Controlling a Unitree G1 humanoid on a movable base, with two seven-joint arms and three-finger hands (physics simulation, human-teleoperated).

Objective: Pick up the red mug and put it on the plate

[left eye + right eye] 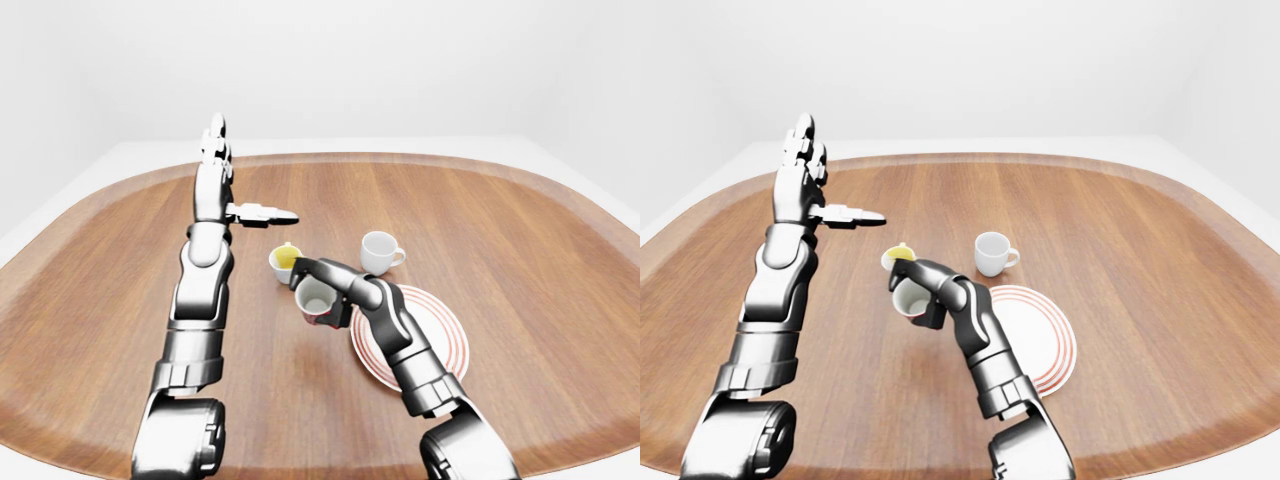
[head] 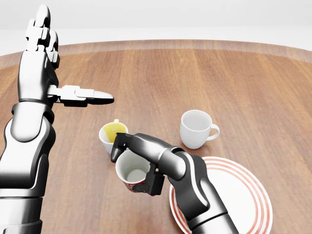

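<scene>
1. Wide wooden counter with rounded edge, plain white surround; rendered scene.
2. Near the middle in the head view: a white cup with yellow inside, upright, handle toward the top of the view. Sits just above and left of the red mug, very close to the gripping fingers — touching or not cannot be told.
3. To the right: a plain white cup, upright, handle pointing right, standing apart just above the plate.
4. At lower right: a white plate ringed with thin red stripes, flat on the counter, partly covered by the right forearm.
5. No brand, label or legible writing on any cup or on the plate.
6. Red mug — white inside, red outside showing only at its lower rim — tilted with its mouth toward the camera, just left of the plate's left edge and not on it. Lifted or resting cannot be told for sure.
7. Right hand wrapped round the red mug: dark fingers over the top-left rim and under the lower right side, holding it.
8. Left hand raised at upper left, well apart from every cup, fingers straight up and thumb jutting right — spread wide, holding nothing.
</scene>
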